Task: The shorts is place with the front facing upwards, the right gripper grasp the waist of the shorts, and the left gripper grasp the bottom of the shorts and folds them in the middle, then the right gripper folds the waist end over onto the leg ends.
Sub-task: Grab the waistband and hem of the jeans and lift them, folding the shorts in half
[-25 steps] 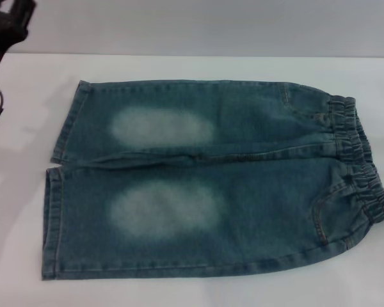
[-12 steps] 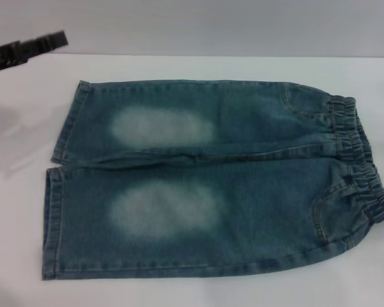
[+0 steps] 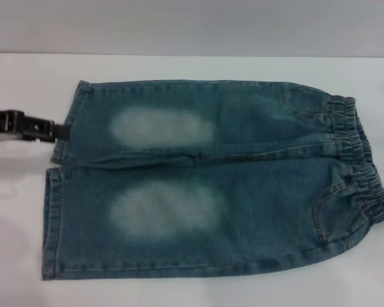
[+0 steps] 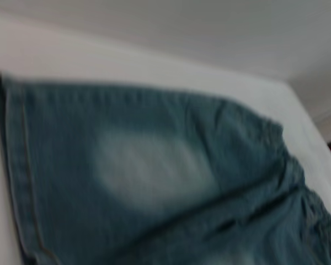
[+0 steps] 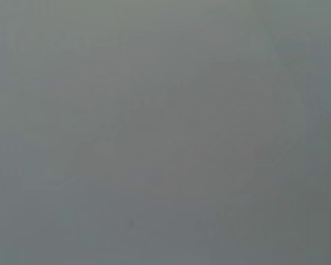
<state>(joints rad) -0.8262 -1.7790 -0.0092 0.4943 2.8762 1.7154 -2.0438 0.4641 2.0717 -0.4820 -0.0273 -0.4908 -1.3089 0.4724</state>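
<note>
Head view, item 1: the shorts (image 3: 211, 182), front up, spread flat on the white table (image 3: 198, 67); the waist of the shorts (image 3: 361, 163) lies toward the robot's right, the bottom of the shorts (image 3: 56, 192) toward its left, 2 hemmed cuffs side by side.

Item 2: the left gripper (image 3: 59, 131), black, reaching in from the left edge, its tip at the far leg's cuff; whether its jaws are apart or together cannot be told.

Item 3: the right gripper, absent from every view; state unknown.

Risks, as judged:
- Tip sits at 1 cuff only; a pinch there may catch a single layer or 1 leg, so the fold would drag skewed.
- With no hold at the waist, a pull on the hem could slide the whole garment.

View differences: left wrist view adds a close look at the far leg's cuff and pale patch, but no fingers. Right wrist view gives blank grey only. Head view alone places gripper against garment.
</note>
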